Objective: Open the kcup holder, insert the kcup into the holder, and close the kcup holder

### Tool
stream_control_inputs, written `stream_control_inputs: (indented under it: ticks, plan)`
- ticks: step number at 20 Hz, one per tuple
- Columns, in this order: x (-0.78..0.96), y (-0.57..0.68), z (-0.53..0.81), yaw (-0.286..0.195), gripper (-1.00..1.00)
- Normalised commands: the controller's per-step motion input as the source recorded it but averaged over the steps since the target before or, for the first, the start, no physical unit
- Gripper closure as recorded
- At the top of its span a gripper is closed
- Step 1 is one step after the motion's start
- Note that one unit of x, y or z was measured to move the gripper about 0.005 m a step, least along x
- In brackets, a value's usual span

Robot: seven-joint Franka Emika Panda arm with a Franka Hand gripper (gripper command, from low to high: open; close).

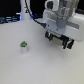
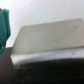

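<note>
The kcup (image 1: pixel 23 47), a tiny white pod with a green top, stands upright on the white table at the exterior view's left. My gripper (image 1: pixel 59 41) hangs at the exterior view's right, well apart from the kcup, with its dark fingers spread and nothing between them. The black kcup holder does not show clearly in the exterior view, where my arm covers that side. In the wrist view a pale grey slab (image 2: pixel 47 40) with a dark band under it fills the frame, very close. I cannot tell if it is the holder. A teal fingertip (image 2: pixel 4 27) shows at the edge.
A tall white bottle-like post (image 1: pixel 20 14) stands at the back on the exterior view's left, with dark objects (image 1: pixel 7 20) beside it along the far table edge. A cable (image 1: pixel 31 15) runs to the arm. The white table (image 1: pixel 35 67) spreads toward the front.
</note>
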Motion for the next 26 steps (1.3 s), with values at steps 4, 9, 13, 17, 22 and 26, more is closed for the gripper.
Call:
stream_control_inputs:
  ticks: [4, 9, 13, 17, 22, 26]
  plan:
    - [-0.06, -0.50, 0.37, -0.196, -1.00]
    - [-0.12, -0.50, 0.32, -0.224, -1.00]
    - [-0.19, -0.43, 0.28, -0.241, -1.00]
    - [-0.28, -0.38, 0.20, -0.250, -1.00]
    - [-0.32, -0.38, 0.11, -0.248, -1.00]
    - [-0.32, -0.42, 0.05, -0.237, -1.00]
